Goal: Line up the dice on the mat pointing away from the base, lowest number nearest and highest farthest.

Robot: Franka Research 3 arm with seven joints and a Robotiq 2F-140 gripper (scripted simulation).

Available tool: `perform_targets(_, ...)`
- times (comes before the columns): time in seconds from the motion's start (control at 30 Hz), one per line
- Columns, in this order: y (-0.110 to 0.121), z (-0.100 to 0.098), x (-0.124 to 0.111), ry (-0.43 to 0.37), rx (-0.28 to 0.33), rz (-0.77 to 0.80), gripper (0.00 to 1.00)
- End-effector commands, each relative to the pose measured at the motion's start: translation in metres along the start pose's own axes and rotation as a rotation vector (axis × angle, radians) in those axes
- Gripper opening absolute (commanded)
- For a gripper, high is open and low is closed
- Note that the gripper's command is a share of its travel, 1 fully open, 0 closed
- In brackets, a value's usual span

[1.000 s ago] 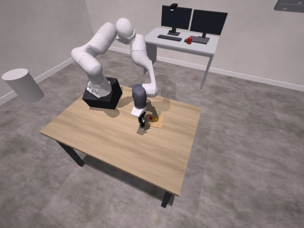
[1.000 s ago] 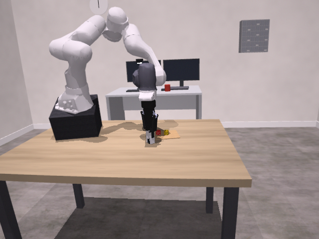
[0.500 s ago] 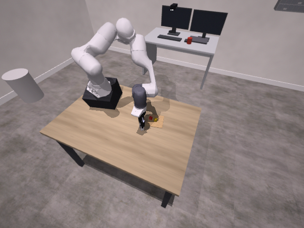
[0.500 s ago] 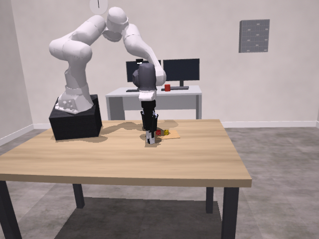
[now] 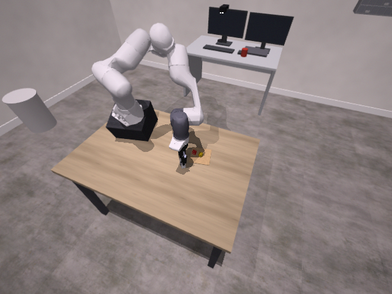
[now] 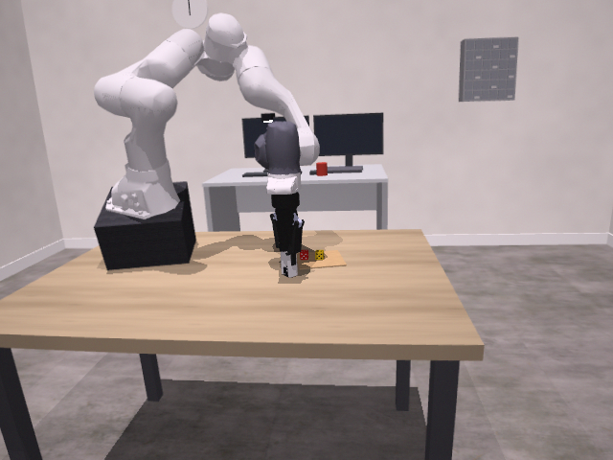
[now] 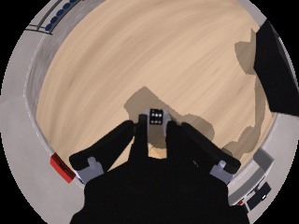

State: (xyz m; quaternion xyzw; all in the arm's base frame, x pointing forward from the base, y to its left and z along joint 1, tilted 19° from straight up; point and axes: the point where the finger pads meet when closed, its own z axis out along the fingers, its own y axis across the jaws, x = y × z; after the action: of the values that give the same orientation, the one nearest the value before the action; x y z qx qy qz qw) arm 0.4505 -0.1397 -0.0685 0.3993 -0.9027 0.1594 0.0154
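My matt black gripper (image 6: 288, 269) looks like plastic. The table (image 6: 346, 307) is smooth, pale wood with visible grain. The tan mat (image 6: 332, 258) looks flat, matt, cork-like.

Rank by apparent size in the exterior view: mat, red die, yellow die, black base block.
1. Black base block, by far the largest.
2. Mat, a thin tan patch.
3. Red die and yellow die: they look alike, so no ranking.
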Motion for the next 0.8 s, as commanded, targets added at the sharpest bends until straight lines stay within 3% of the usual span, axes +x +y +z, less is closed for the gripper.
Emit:
perform_targets(0.0, -0.001, 0.001, 0.0, 0.0, 0.003, -0.005, 0.13)
perform_targets(0.2, -0.001, -0.007, 0.0, 0.0, 0.003, -0.005, 0.13)
perform_targets(0.47, -0.001, -0.061, 0.0, 0.0, 0.003, -0.005, 0.13)
perform_targets(0.53, -0.001, -0.061, 0.0, 0.0, 0.003, -0.005, 0.13)
perform_targets(0.77, 0.0, -0.096, 0.0, 0.0, 0.003, -0.005, 0.13)
